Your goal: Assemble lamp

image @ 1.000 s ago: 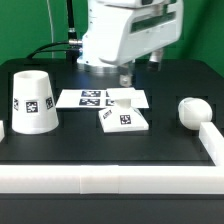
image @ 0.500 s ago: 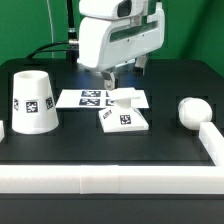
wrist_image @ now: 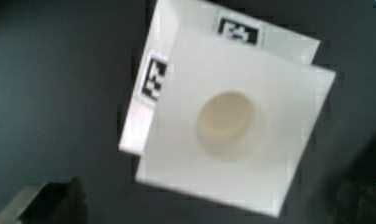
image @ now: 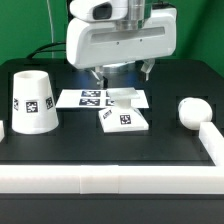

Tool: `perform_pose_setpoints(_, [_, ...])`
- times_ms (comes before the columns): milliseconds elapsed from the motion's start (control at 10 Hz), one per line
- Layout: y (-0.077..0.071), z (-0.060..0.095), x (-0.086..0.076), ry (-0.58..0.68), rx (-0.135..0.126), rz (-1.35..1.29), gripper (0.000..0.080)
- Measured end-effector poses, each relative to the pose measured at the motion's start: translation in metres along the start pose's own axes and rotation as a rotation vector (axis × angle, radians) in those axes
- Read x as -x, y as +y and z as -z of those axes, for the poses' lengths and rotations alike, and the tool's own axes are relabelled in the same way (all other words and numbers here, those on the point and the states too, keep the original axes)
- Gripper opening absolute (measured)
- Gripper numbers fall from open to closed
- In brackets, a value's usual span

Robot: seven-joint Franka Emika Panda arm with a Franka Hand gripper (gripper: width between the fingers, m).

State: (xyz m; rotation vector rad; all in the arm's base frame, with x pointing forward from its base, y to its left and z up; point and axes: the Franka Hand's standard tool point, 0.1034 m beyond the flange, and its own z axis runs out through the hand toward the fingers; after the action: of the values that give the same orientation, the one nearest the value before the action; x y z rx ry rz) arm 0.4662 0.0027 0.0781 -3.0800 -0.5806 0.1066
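Observation:
The lamp's flat square base [image: 124,119] lies on the black table in the middle, tags on its sides; in the wrist view [wrist_image: 229,115] its round socket faces up. The tapered shade [image: 32,100] stands mouth-down at the exterior view's left. The rounded bulb [image: 192,111] lies at the exterior view's right. My gripper [image: 122,74] hangs above and slightly behind the base, open and empty, its jaws wide apart. In the wrist view both dark fingers show at the frame's edge, clear of the base.
The marker board [image: 88,98] lies flat just behind the base. A raised white rail [image: 110,180] runs along the table's front and turns up the exterior view's right side [image: 211,141], near the bulb. A green wall stands behind.
The arm's white head has shifted toward the exterior view's left and come closer; both fingers now show spread above the base. The lamp parts have not moved.

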Motion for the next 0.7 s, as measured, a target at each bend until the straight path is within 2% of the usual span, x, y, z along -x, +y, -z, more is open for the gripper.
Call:
perform_pose_setpoints(100, [-0.0002, -0.0025, 0.0036, -0.004, -0.003, -0.055, 0.0699])
perform_pose_setpoints(500, [-0.0061, -0.0037, 0.0014, 0.0, -0.031, -0.323, 0.0699])
perform_pose_setpoints(700, [-0.0046, -0.0096, 0.0049, -0.005, -0.033, -0.296, 0.0699])
